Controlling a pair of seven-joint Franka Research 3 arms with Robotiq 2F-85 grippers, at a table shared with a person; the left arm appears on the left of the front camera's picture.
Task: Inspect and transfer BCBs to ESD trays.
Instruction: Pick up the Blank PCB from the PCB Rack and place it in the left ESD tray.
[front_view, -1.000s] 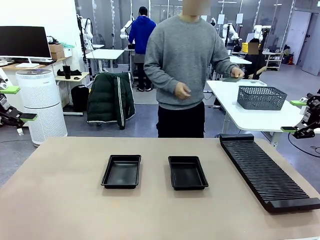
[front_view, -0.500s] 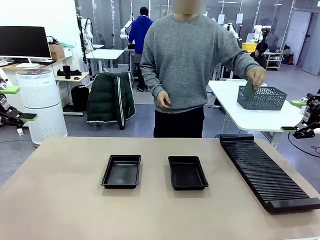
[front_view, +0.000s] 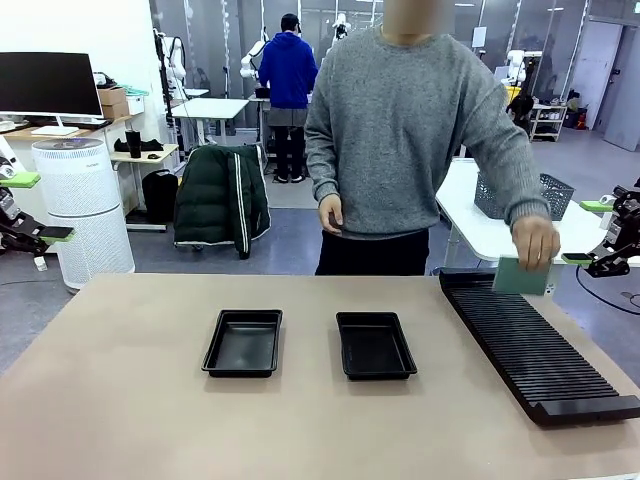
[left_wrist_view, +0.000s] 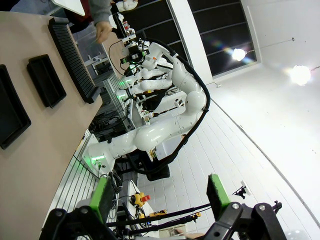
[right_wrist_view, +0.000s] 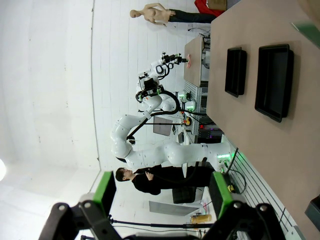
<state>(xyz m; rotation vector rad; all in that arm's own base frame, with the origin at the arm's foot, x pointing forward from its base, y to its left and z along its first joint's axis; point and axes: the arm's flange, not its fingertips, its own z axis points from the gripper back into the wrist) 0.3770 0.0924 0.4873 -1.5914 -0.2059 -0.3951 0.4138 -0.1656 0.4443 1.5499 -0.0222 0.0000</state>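
Two black ESD trays (front_view: 243, 342) (front_view: 375, 345) lie side by side at mid-table, both bare inside. A person across the table holds a green BCB (front_view: 521, 276) in one hand (front_view: 536, 242), just above the far end of the black slotted rack (front_view: 530, 345). My left gripper (front_view: 38, 207) hangs open off the table's left side. My right gripper (front_view: 588, 232) hangs open off the right side, close to the person's hand. The left wrist view shows its gripper (left_wrist_view: 160, 195) open, with the trays (left_wrist_view: 46, 80) and rack (left_wrist_view: 72, 60) far off. The right wrist gripper (right_wrist_view: 163, 192) is open too, trays (right_wrist_view: 274, 80) beyond.
A white side table (front_view: 490, 235) behind the person carries a grey mesh basket (front_view: 545, 192). A white air purifier (front_view: 82, 215) and a chair with a dark jacket (front_view: 222, 200) stand past the table's far left. Another person stands far back.
The person carried a green board past the mesh basket on the side table and brought it down to the rack's far end. Both arms stayed still, grippers open.
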